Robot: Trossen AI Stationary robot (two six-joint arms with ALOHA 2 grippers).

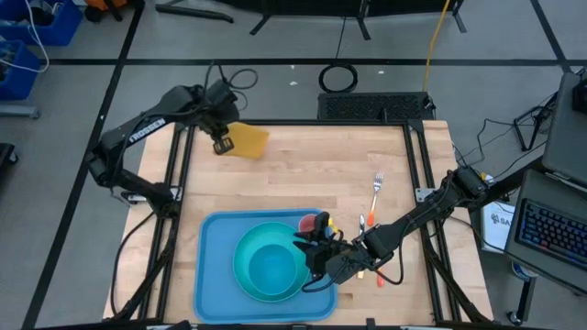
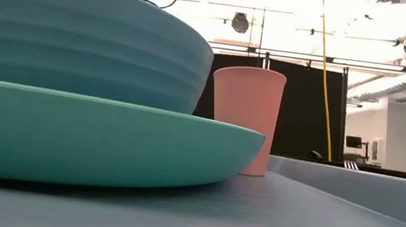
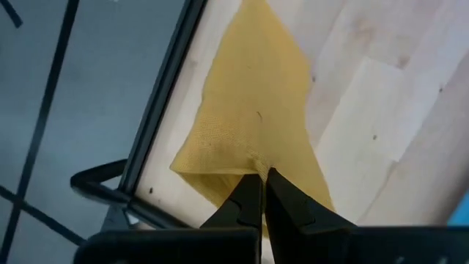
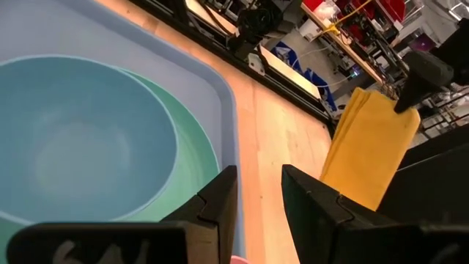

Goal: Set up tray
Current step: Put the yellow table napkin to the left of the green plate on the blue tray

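Observation:
The blue tray [image 1: 213,275] lies at the table's near edge. On it a turquoise plate [image 1: 246,246] carries a blue bowl [image 1: 272,269], and a pink cup [image 1: 307,222] stands upright beside them at the tray's far right. My right gripper [image 4: 256,192] is open, hovering over the tray right next to the cup [image 2: 245,119]. My left gripper [image 3: 262,183], at the table's far left corner, is shut on an orange-yellow napkin [image 1: 249,141]. My left gripper pinches the napkin between its two fingertips at a raised fold by its upper edge [image 3: 256,163], coming from above and pointing down. The napkin [image 4: 366,147] hangs slack below the fingers; whether its lower end touches the table, I cannot tell.
A fork [image 1: 376,190] lies on the bare wood right of the tray, with small orange utensils [image 1: 371,221] near my right arm. The table's middle and far right are open wood. A black metal frame edges the table [image 1: 417,128].

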